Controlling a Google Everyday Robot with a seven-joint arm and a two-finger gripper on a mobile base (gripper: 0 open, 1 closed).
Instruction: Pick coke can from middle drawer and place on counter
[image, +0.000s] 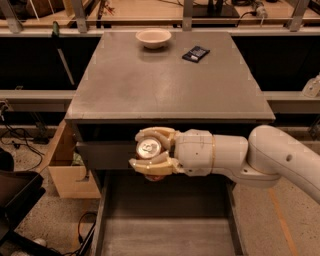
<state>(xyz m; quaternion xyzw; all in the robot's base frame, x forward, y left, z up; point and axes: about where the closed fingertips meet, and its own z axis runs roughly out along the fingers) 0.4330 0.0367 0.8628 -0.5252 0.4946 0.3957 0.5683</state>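
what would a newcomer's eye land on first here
First, the pale pincer at centre frame, shut on the coke can, whose silver top faces the camera. It holds the can over the open middle drawer, in front of the cabinet and below the counter edge. After that, the bowl and a small dark packet near the counter's far edge.
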